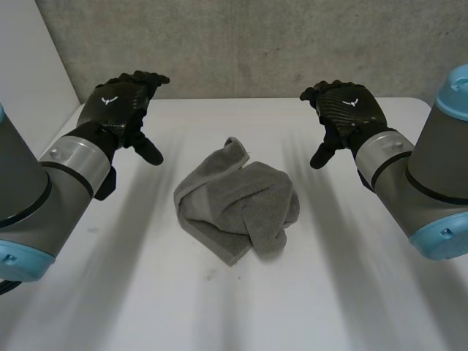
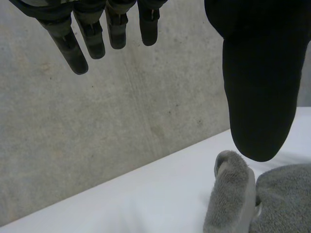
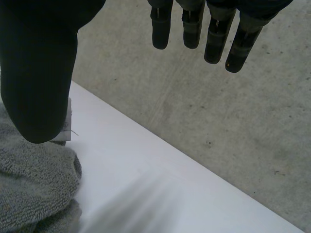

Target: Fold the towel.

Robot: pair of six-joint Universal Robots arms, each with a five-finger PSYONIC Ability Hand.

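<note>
A grey towel [image 1: 238, 201] lies crumpled in a loose heap at the middle of the white table [image 1: 219, 307]. My left hand [image 1: 121, 102] hovers above the table to the towel's left, open, fingers straight and holding nothing. My right hand [image 1: 347, 106] hovers to the towel's right, open and empty as well. In the left wrist view the straight fingers [image 2: 80, 48] and thumb [image 2: 260, 97] stand above a raised fold of the towel [image 2: 231, 194]. In the right wrist view the thumb [image 3: 39, 82] hangs over the towel [image 3: 34, 184], fingers [image 3: 214, 34] spread.
A grey concrete wall [image 1: 256, 44] runs behind the table's far edge. A white panel [image 1: 29, 66] stands at the far left. Bare tabletop lies in front of the towel and on both sides of it.
</note>
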